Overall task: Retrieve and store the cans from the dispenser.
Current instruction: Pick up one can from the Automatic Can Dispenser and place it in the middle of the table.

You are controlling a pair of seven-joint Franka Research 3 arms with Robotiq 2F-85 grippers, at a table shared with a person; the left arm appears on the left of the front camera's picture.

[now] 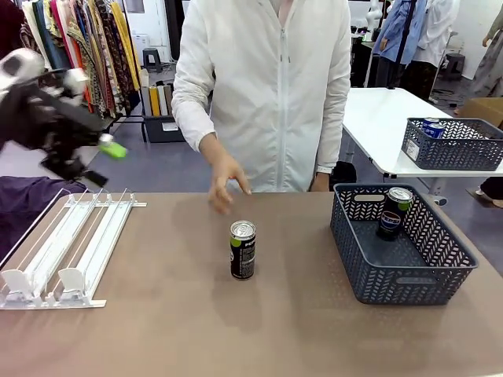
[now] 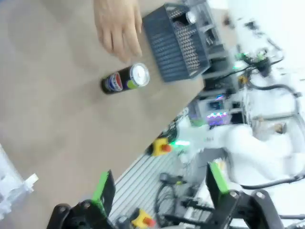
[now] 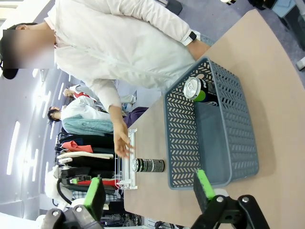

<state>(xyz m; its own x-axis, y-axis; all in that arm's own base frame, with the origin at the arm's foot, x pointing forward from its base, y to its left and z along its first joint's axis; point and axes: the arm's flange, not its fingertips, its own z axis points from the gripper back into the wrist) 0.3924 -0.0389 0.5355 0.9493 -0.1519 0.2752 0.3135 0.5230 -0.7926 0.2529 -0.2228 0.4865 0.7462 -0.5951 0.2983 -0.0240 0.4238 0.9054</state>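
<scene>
- The dispenser (image 1: 67, 247) lies empty at my left; one can (image 1: 393, 212) is in the basket (image 1: 409, 279).
- The black can (image 1: 243, 250) stands mid-worktop by the person's hand (image 1: 225, 184); reaching risks collision.
- Left gripper (image 2: 159, 188) and right gripper (image 3: 150, 191) are both released, empty.

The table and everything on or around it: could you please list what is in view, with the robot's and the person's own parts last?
Cans: two, black with green marks; one upright mid-table, one inside the near basket.
Dispenser: one, white and clear, table's left, lanes empty.
Near basket: one, dark grey-blue, table's right.
Far basket: one, dark grey-blue, on the white table behind, holding blue cans.
Person's hand: one, just beyond the upright can.
Left gripper: black, green pads, raised above the dispenser's far end, fingers open.
Right gripper: fingers open, empty.
</scene>
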